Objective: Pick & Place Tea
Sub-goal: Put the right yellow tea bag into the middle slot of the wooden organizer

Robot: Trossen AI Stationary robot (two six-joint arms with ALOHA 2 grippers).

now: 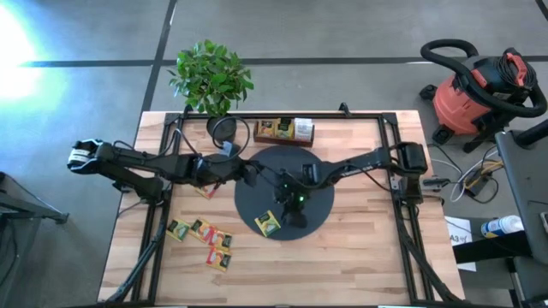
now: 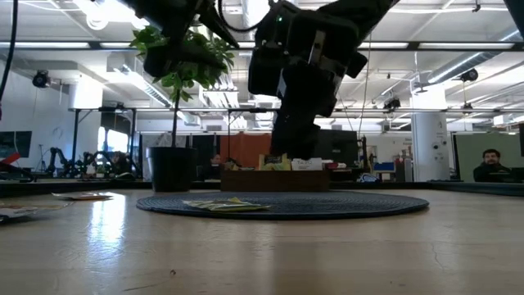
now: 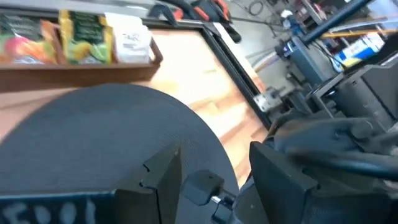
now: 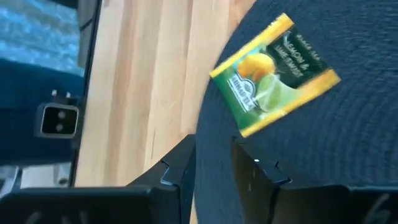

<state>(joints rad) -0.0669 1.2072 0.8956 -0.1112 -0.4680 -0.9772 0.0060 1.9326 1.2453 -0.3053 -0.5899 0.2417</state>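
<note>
My left hand (image 1: pixel 248 174) waits open at the disc's (image 1: pixel 321 205) left edge, holding nothing. Six sachets (image 1: pixel 203 239) lie loose on the bench (image 1: pixel 360 265). My right hand (image 1: pixel 294 208), narrowly open and empty, hovers beside the disc's sachet (image 4: pixel 273 73); closing now, I risk pinching mat, or sliding flat paper away.

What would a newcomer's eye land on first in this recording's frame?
Both dark arms meet over the black disc at mid-table, where one green-yellow tea sachet lies flat near the right hand. More sachets are scattered on the wood off the disc's front left, and a leafy potted plant stands at the back edge.
</note>
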